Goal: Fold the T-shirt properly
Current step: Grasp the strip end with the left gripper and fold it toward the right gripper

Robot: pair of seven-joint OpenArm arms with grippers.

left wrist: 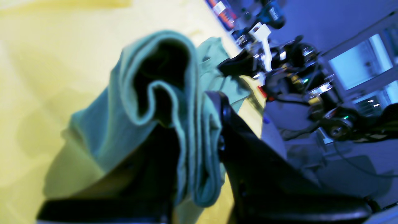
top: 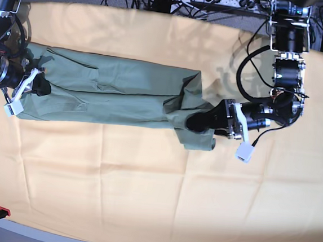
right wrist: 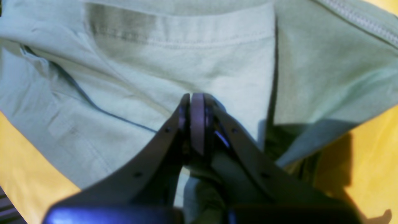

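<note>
Both grippers clamp opposite ends of the T-shirt point(top: 113, 91).
Left gripper point(top: 191, 122) should carry its bunched end straight toward the right gripper point(top: 40, 86) (edges aligned), cloth taut.

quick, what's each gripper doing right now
left gripper: closed on a bunched fold of the T-shirt.
right gripper: shut, pinching the T-shirt's other end.

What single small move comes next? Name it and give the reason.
Probably carry the left gripper across toward the right gripper, folding the T-shirt in half. The shirt already lies as a long narrow band on the orange-yellow cloth, and both grippers pinch its opposite ends.
</note>
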